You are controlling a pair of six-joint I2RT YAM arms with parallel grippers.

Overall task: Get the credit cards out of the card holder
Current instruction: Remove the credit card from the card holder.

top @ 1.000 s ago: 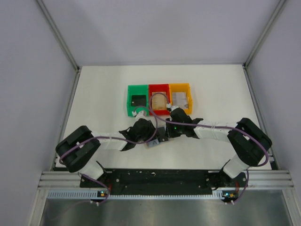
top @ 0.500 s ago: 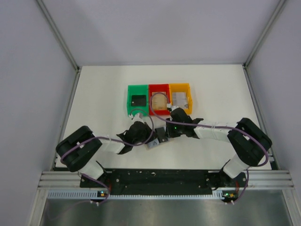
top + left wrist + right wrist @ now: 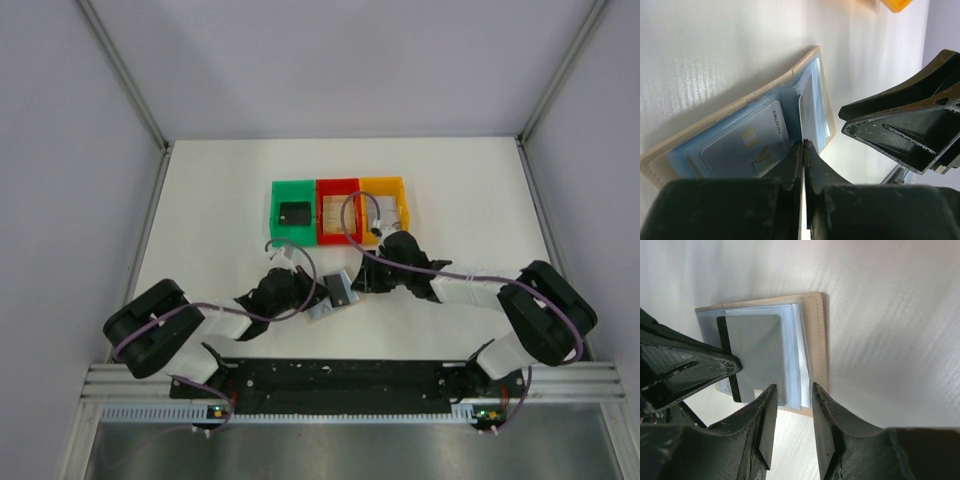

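Near-centre on the counter [image 3: 220, 200], between the two arms, the card holder [image 3: 816, 335] lies open, blue side up, on the near side of the bins.

Left end effector [image 3: 803, 150] is clamped flat. It looks pinched on the edge of a grey striped card [image 3: 757, 347] lying over the open panel, partly out of its sleeve at best.

Right end effector [image 3: 790, 407] has its jaws apart, straddling the holder's edge and gripping nothing.

A pale blue card [image 3: 747, 147] sits in its pocket.

Status: holder opened, first pull in hand, no card clearly free yet.

Further back, the green bin [image 3: 292, 212], red bin [image 3: 338, 210] and orange bin [image 3: 386, 207] each hold something; can't tell if any are cards.

Left to do: extract the grey card, the blue one, and anything else in the sleeves.
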